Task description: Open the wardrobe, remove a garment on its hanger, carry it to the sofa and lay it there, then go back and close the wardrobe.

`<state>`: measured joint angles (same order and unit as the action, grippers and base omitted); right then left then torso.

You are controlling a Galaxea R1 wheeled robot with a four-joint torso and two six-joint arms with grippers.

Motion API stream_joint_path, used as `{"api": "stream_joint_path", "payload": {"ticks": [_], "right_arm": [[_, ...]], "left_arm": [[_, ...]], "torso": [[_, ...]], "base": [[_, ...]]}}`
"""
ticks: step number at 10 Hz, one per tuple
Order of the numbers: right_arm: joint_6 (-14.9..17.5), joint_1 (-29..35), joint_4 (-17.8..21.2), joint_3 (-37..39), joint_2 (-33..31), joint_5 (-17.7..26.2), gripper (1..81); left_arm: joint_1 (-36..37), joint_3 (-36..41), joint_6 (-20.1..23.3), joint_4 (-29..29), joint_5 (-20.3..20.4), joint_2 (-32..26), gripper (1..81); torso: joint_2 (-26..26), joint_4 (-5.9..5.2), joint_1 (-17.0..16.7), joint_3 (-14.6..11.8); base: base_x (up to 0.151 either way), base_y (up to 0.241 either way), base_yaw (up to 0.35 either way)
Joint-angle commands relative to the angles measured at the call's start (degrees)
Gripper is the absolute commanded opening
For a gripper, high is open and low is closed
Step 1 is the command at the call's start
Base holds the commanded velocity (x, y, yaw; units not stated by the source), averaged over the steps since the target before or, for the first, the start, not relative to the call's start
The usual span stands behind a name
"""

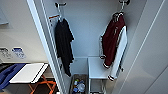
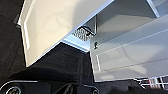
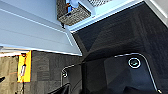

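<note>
Inside the open wardrobe (image 1: 87,30), I see the garment (image 1: 113,42) hanging at the right end, up under the white hanger (image 1: 121,8) whose hook catches a rail fitting near the top. Its long axis runs straight down, one white sleeve trailing lowest. A black t-shirt (image 1: 63,43) hangs at the wardrobe's left end, well apart from the jacket. Below the garment sits a small white shelf unit (image 1: 96,68), and beside that a woven basket (image 1: 78,85) on the wardrobe floor. I judge my right arm the nearer one, since the jacket lies right of the wardrobe's middle and high up. Both claws are apart. Left of the wardrobe stands a white surface (image 1: 28,72) on orange legs; dark carpet (image 3: 112,32) runs up to the wardrobe's base.
</note>
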<state>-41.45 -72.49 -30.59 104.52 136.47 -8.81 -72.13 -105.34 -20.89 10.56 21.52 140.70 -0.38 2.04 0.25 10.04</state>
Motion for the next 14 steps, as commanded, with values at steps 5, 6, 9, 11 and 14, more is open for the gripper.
{"api": "stream_joint_path", "payload": {"ticks": [5, 6, 9, 11, 14], "right_arm": [[-1.4, 0.3, 1.5, 4.8, 3.0, 2.0, 81.1], [-1.4, 0.4, 1.5, 4.6, 3.0, 2.1, 81.1], [-1.5, 1.5, 1.5, 4.0, 2.9, 3.6, 81.1], [-1.5, 2.5, 1.5, 2.8, 2.8, 4.8, 81.1], [-1.5, 3.8, 1.4, 1.4, 3.0, 6.4, 81.1]], "left_arm": [[14.3, -4.3, 0.0, -18.6, 1.4, 8.9, 81.1], [14.3, -5.6, 0.1, -20.2, 3.4, 10.4, 81.1], [13.0, -7.4, 0.5, -29.8, 13.3, 12.5, 81.1], [11.4, -7.4, 1.6, -38.6, 20.5, 12.5, 81.1], [8.6, -6.8, 11.7, -50.7, 30.1, 14.1, 81.1]], "torso": [[0.0, 0.0, 0.0, 0.0], [0.0, 0.0, 0.0, 0.0], [0.0, 0.0, 0.0, 0.0], [0.0, 0.0, 0.0, 0.0], [0.0, 0.0, 0.0, 0.0]], "base": [[0.0, 0.0, 0.0], [0.0, 0.0, 0.0], [0.0, 0.0, 0.0], [0.0, 0.0, 0.0], [0.0, 0.0, 0.0]]}}
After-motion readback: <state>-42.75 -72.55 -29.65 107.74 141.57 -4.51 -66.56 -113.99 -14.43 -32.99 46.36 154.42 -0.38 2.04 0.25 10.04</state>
